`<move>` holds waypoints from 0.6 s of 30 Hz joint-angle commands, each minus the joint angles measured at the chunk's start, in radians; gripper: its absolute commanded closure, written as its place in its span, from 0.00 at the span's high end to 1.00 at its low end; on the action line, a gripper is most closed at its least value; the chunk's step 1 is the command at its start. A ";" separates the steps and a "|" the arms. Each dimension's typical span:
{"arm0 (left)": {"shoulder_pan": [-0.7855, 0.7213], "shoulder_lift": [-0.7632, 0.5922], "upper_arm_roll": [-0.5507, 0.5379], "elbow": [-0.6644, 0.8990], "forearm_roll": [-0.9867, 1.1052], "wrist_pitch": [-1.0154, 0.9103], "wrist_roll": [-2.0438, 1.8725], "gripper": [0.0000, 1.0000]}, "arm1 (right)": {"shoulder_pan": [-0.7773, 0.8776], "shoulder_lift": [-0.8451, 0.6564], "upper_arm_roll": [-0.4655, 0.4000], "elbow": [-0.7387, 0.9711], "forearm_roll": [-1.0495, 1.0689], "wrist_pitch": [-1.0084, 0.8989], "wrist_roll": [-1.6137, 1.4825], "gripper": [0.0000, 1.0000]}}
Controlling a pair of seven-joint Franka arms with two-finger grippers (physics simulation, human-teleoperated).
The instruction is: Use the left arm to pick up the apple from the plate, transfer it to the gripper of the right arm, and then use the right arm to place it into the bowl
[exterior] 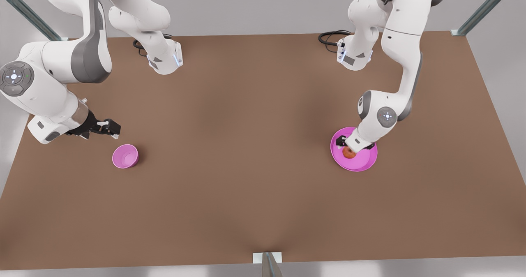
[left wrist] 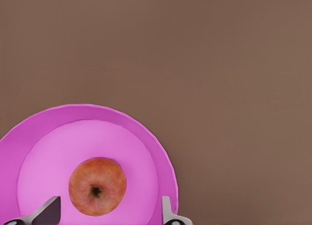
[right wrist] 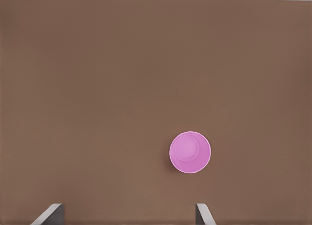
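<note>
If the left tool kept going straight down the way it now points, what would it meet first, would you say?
Most likely the apple. The left tool hangs open right above it on the plate, one finger on each side. Depth is hard to judge, so the fingertips might instead reach the plate.

The apple [exterior: 349,153] lies on the plate [exterior: 359,164], near the table's [exterior: 246,166] edge on the front view's right. The bowl [exterior: 125,156] stands well apart, toward the opposite edge.
</note>
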 commanded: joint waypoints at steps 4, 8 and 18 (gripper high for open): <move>0.033 0.025 0.000 -0.006 0.001 0.147 0.081 1.00 | -0.002 -0.001 0.000 0.000 0.001 -0.001 0.003 1.00; 0.030 0.082 -0.001 -0.005 0.001 0.206 0.079 1.00 | -0.002 -0.001 0.000 0.000 0.001 0.001 -0.005 1.00; 0.027 0.079 -0.001 -0.077 0.000 0.210 0.077 1.00 | 0.000 -0.001 0.000 0.000 0.001 0.001 -0.004 1.00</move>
